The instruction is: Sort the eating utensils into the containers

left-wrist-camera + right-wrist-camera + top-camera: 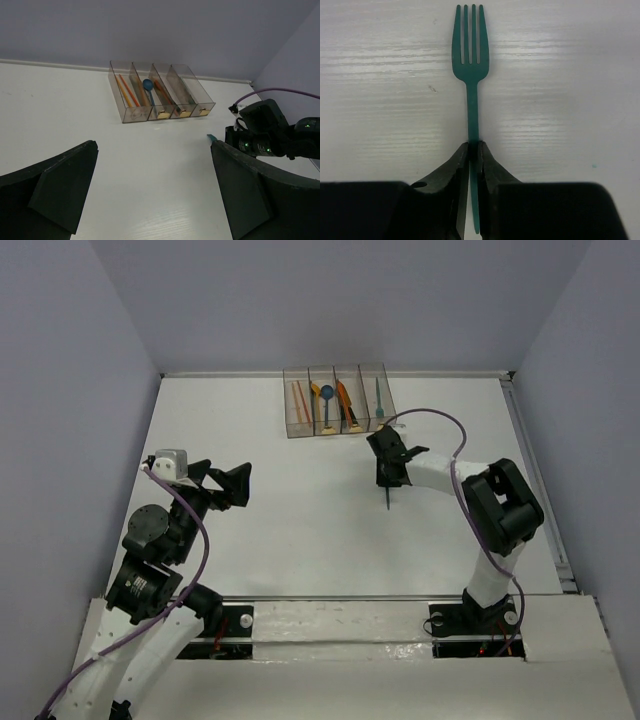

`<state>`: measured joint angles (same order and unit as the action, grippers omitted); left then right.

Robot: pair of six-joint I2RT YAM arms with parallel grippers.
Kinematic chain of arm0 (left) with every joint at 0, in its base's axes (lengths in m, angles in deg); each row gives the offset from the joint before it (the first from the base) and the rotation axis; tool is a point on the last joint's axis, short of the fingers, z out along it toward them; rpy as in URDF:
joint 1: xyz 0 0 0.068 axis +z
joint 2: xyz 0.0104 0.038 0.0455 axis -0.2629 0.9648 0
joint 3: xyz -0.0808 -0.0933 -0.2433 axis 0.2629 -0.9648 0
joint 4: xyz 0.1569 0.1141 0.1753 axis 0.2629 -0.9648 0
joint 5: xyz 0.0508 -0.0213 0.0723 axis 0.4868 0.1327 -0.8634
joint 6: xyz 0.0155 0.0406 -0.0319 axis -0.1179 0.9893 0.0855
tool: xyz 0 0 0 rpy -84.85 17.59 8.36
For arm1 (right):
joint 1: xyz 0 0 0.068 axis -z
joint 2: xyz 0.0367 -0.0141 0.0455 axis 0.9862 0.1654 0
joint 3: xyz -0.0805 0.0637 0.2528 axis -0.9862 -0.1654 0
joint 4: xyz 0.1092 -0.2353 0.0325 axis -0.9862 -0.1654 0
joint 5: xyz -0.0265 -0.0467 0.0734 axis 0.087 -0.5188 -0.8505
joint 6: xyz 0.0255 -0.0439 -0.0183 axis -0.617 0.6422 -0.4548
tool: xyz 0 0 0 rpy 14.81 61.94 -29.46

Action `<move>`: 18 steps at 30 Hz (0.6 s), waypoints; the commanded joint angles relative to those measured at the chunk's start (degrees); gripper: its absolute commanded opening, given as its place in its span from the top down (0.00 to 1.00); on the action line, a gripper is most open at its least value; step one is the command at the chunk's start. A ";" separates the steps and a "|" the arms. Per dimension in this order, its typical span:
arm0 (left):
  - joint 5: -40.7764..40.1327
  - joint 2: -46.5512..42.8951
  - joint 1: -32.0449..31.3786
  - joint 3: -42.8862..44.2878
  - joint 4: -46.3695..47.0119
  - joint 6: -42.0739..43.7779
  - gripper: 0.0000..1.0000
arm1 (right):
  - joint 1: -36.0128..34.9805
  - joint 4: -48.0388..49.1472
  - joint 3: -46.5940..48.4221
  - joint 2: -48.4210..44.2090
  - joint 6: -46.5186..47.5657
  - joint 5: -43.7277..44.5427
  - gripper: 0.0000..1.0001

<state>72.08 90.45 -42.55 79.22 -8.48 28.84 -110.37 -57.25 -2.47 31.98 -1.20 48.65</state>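
Observation:
The containers (335,400) are four joined clear grey bins at the back of the table, also in the left wrist view (160,92). They hold orange-red sticks (299,400), a blue spoon (326,400), an orange piece (344,398) and a teal piece (379,398). My right gripper (473,147) is shut on the handle of a teal fork (470,62), tines pointing away over the white table. From above the gripper (388,480) is just in front of the bins with the fork (387,498) sticking out toward the near side. My left gripper (228,485) is open and empty at the left.
The white table (300,530) is walled by grey panels on three sides. The right arm's purple cable (440,420) loops near the bins. A raised rail runs along the table's right edge (540,490).

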 commanded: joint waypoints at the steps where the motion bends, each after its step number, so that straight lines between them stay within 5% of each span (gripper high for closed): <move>1: -0.10 0.27 -0.29 -0.23 1.86 -0.06 0.01 | -0.78 -8.09 -2.00 3.43 -1.38 1.10 0.94; 18: -1.33 0.88 -0.81 -0.31 1.86 0.11 0.01 | 0.26 -7.04 2.39 -13.90 6.07 0.85 1.00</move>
<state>71.62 91.00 -43.16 79.22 -8.48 28.84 -110.89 -65.91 -4.35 19.65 -0.06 50.97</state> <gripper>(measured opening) 0.988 0.035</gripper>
